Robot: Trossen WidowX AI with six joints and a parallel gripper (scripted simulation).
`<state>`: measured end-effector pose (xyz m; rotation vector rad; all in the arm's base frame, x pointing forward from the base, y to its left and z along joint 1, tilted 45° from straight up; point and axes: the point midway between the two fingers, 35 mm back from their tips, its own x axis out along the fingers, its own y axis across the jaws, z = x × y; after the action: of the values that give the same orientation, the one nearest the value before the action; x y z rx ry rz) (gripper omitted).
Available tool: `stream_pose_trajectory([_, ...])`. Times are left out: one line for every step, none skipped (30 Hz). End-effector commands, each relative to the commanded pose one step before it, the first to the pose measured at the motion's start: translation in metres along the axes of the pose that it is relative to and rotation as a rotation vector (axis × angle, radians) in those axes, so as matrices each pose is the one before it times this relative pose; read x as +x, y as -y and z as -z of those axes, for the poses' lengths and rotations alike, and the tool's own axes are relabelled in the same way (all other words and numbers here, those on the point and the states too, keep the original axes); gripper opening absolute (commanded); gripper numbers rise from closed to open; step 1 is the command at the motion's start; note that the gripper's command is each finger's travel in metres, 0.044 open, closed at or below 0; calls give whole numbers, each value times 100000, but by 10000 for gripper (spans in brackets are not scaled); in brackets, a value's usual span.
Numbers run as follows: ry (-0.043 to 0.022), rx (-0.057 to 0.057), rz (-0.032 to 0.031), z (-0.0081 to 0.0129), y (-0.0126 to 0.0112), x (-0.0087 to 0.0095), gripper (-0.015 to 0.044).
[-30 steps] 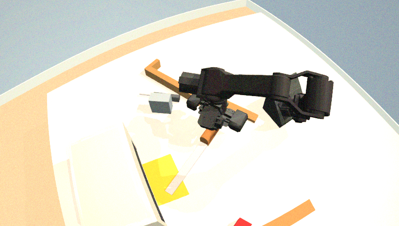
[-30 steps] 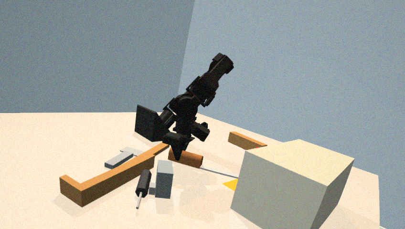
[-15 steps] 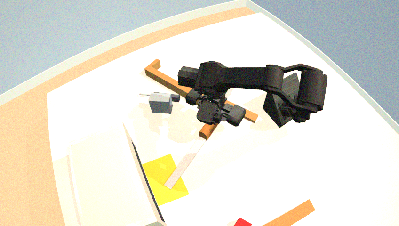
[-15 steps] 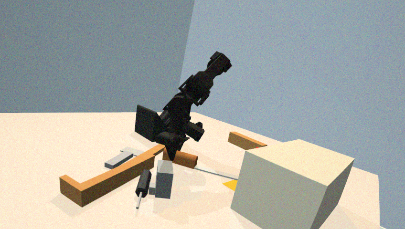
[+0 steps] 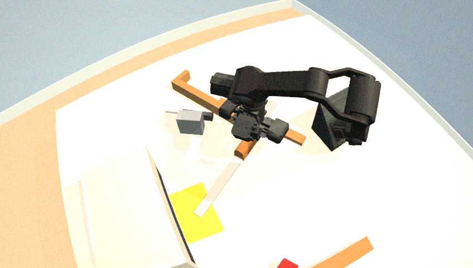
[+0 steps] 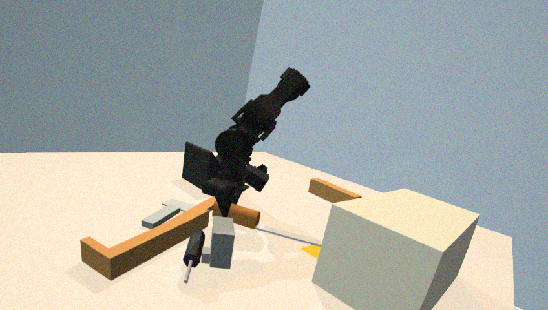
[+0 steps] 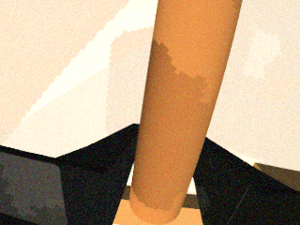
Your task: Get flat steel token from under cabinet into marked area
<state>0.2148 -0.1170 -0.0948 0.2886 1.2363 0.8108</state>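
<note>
My gripper (image 5: pixel 254 137) (image 6: pixel 225 212) (image 7: pixel 165 135) is shut on the round orange-brown handle (image 5: pixel 245 149) (image 6: pixel 245 216) (image 7: pixel 183 84) of a flat-bladed tool. Its long pale blade (image 5: pixel 218 184) (image 6: pixel 288 236) points toward the cabinet (image 5: pixel 122 212) (image 6: pixel 377 245). In the top view the blade's tip overlaps the yellow marked area (image 5: pixel 207 225) (image 6: pixel 312 251); its exact height above the table cannot be told. The far part of the blade is hidden behind the cabinet in the exterior view. The steel token is not visible in any view.
A long orange hooked bar (image 5: pixel 196 96) (image 6: pixel 154 245) passes under the gripper. Near it are a grey block (image 5: pixel 189 124) (image 6: pixel 221 245), a black-handled screwdriver (image 5: pixel 208 115) (image 6: pixel 194 249) and a flat grey piece (image 6: pixel 161 217). Another orange bar (image 5: pixel 348 255) (image 6: pixel 334 190) and a red block (image 5: pixel 288 263) lie farther off.
</note>
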Motion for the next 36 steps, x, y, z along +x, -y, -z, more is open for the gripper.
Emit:
stream_pose_trajectory([73, -96, 548, 295, 453, -146, 0])
stream_pose_trajectory([-5, 0, 9, 92, 92, -2, 0])
stream_pose_trajectory([-5, 0, 10, 93, 93, -2, 0])
stream_pose_trajectory([-5, 0, 10, 93, 93, -2, 0])
stream_pose_trajectory([-5, 0, 10, 93, 93, -2, 0])
stream_pose_trajectory([-5, 0, 9, 93, 93, -2, 0])
stream_pose_trajectory([-5, 0, 10, 92, 92, -2, 0])
stream_pose_trajectory([-5, 0, 10, 93, 93, -2, 0])
stream_pose_trajectory([-5, 0, 10, 92, 93, -2, 0])
stream_pose_trajectory([-5, 0, 9, 92, 92, -2, 0])
stream_pose_trajectory([-5, -1, 8, 93, 92, -1, 0])
stream_pose_trajectory([-4, -1, 8, 93, 91, -1, 0])
stream_pose_trajectory([-4, -1, 7, 94, 91, -1, 0])
stream_pose_trajectory([-4, -1, 6, 94, 91, 0, 0])
stream_pose_trajectory([-4, -1, 6, 95, 90, 0, 0])
stream_pose_trajectory([-3, -2, 5, 95, 90, 0, 0])
stream_pose_trajectory([-3, -2, 4, 95, 89, 1, 0])
stream_pose_trajectory([-3, -2, 4, 96, 89, 1, 0])
stream_pose_trajectory([-3, -2, 3, 96, 89, 1, 0])
stream_pose_trajectory([-2, -2, 2, 97, 88, 2, 0])
stream_pose_trajectory([-2, -3, 2, 97, 88, 2, 0])
stream_pose_trajectory([-2, -3, 1, 98, 87, 2, 0])
stream_pose_trajectory([0, 130, 0, 1, 1, 0, 0])
stream_pose_trajectory([0, 262, 0, 2, 2, 0, 0])
stream_pose_trajectory([0, 383, 0, 2, 2, 0, 0])
stream_pose_trajectory([0, 508, 0, 2, 2, 0, 0])
stream_pose_trajectory([0, 635, 0, 3, 3, 0, 0])
stream_pose_trajectory([0, 746, 0, 3, 3, 0, 0])
stream_pose_trajectory([0, 796, 0, 3, 3, 0, 0])
stream_pose_trajectory([0, 803, 0, 3, 3, 0, 0])
stream_pose_trajectory([0, 803, 0, 3, 3, 0, 0])
stream_pose_trajectory([0, 803, 0, 3, 4, 0, 0])
stream_pose_trajectory([0, 803, 0, 3, 4, 0, 0])
stream_pose_trajectory([0, 803, 0, 3, 4, 0, 0])
stream_pose_trajectory([0, 803, 0, 3, 4, 0, 0])
stream_pose_trajectory([0, 803, 0, 3, 4, 0, 0])
